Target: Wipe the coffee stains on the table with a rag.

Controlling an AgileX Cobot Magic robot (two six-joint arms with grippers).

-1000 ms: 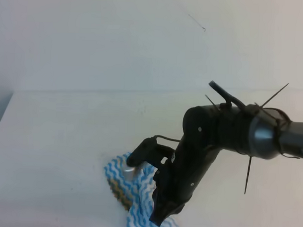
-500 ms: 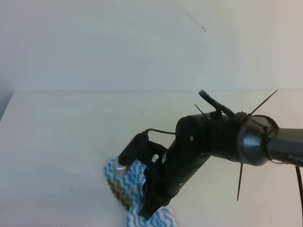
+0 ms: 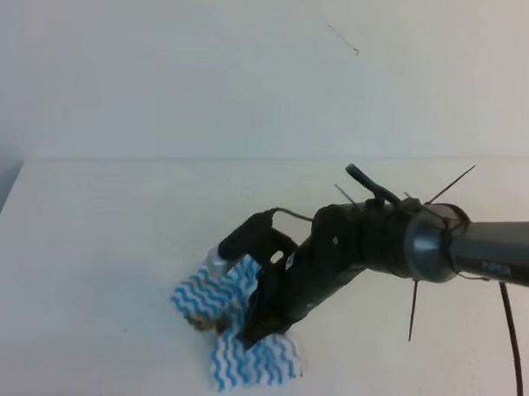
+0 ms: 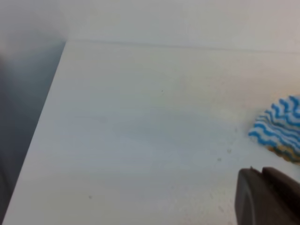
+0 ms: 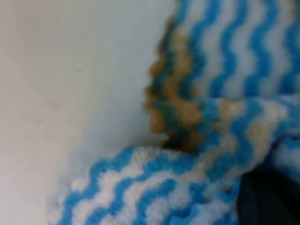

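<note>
The rag, white with blue wavy stripes, lies bunched on the white table at the front middle. My right gripper comes in from the right, points down, and is shut on the rag's middle, pressing it to the table. Up close the rag shows a tan-brown soaked patch along a fold. The coffee stains on the table are hidden, with no blotch showing beside the cloth. In the left wrist view the rag's edge is at the right, and my left gripper hovers apart from it, fingers together, holding nothing.
The table's left edge drops off into a dark gap. A pale wall rises behind the table's far edge. Thin cable ties and a cable stick out from the right arm.
The right gripper has dragged the rag to the left and slightly away from the front edge. The cloth has shifted back in a bunch, so its lower part now lies fully in view.
</note>
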